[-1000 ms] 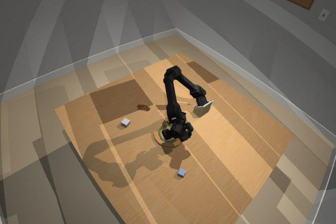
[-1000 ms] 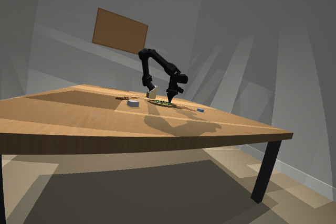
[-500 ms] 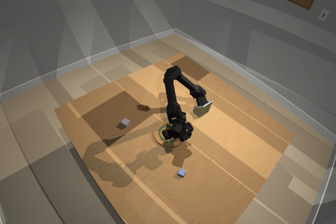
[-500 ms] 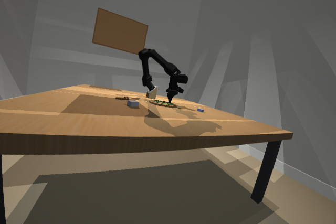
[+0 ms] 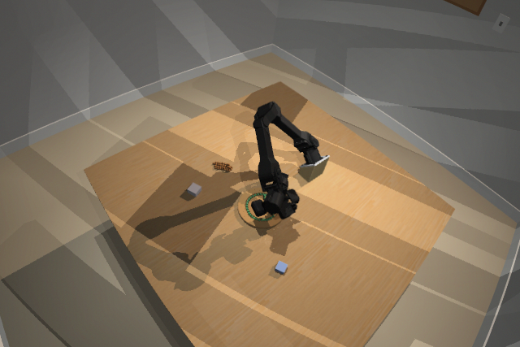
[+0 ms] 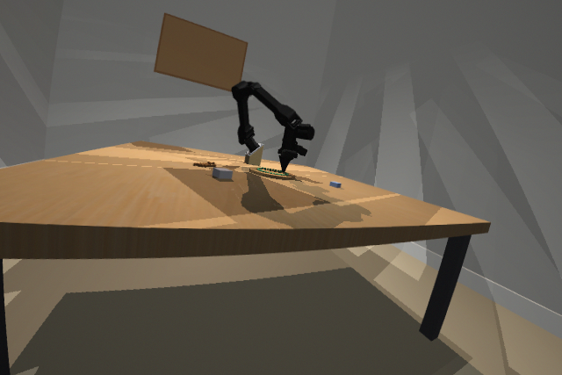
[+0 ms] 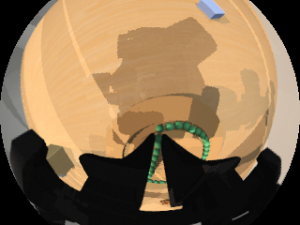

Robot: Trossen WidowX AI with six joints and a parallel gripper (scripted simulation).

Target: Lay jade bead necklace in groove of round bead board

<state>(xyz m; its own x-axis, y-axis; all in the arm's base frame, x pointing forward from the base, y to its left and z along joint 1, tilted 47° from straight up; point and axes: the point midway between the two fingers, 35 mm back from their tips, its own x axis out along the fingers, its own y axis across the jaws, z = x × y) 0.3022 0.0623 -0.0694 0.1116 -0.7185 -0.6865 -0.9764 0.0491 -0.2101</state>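
Note:
The jade bead necklace [image 5: 249,207] [image 6: 268,169] [image 7: 184,126] is a loop of green beads lying on the round tan bead board [image 5: 241,211] [image 6: 277,176] near the table's middle. My gripper [image 5: 268,211] [image 6: 284,169] [image 7: 157,137] points straight down onto the board's near side. It is shut on a strand of the necklace, which runs between the two fingertips in the wrist view. The rest of the loop curves away to the right along the board. The arm hides part of the board in the top view.
A brown bead necklace [image 5: 222,166] [image 6: 204,163] lies behind the board. A grey block [image 5: 193,188] [image 6: 222,173] sits to the left, and a blue block [image 5: 280,266] [image 6: 335,183] [image 7: 212,7] lies nearer the front. A tan wedge [image 5: 314,168] [image 6: 255,155] stands by the arm's base.

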